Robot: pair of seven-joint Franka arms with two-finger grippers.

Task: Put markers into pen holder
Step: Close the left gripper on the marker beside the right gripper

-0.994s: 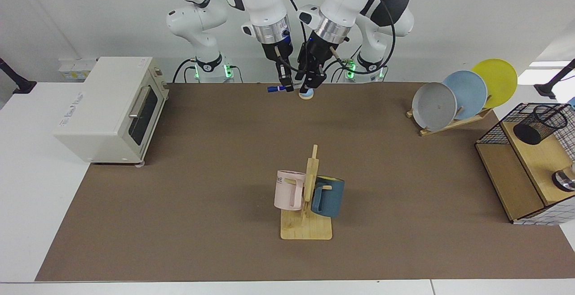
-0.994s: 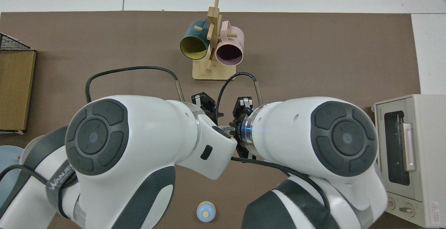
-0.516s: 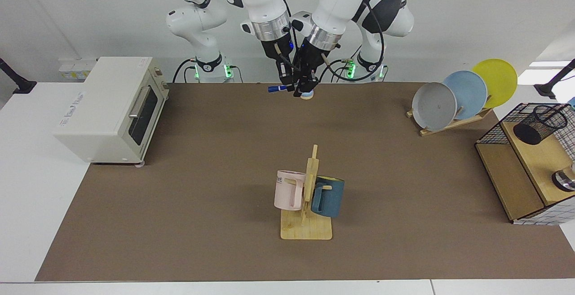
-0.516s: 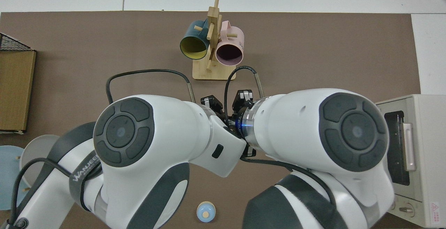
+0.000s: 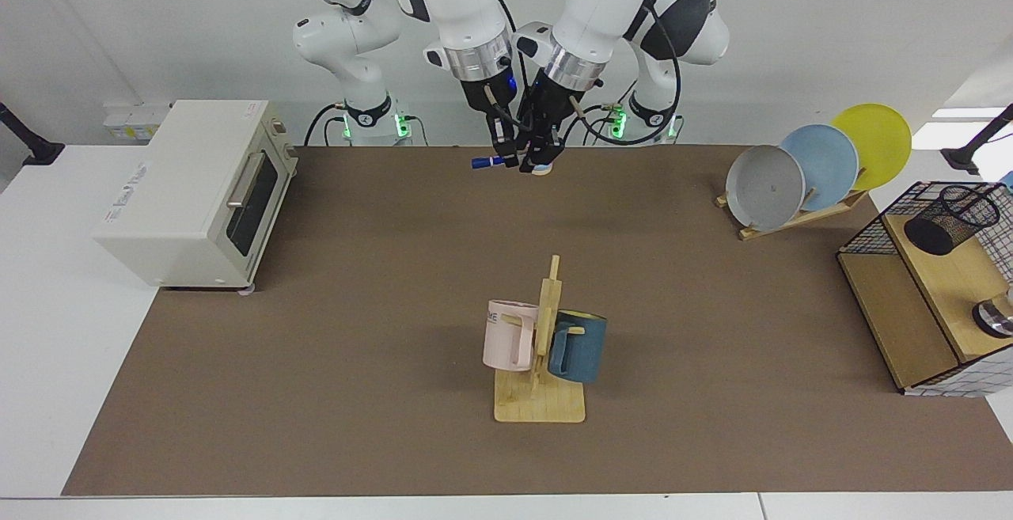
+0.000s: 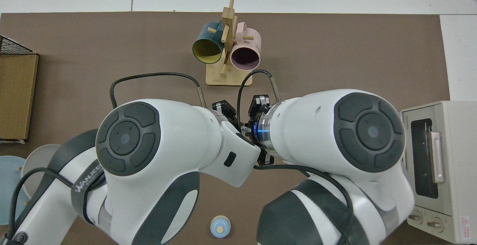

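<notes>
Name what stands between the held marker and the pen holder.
In the facing view, the plate rack with three plates stands before the pen holder. The right gripper holds the marker, the left gripper beside it.

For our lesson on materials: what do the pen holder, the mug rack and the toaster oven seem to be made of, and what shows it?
Pen holder: probably black metal wire mesh; you can see through its wall.
Mug rack: pale, matte wood, possibly bamboo; slat lines show on the base.
Toaster oven: cream casing, likely painted metal, smooth; dark door panel, apparently glass.
</notes>
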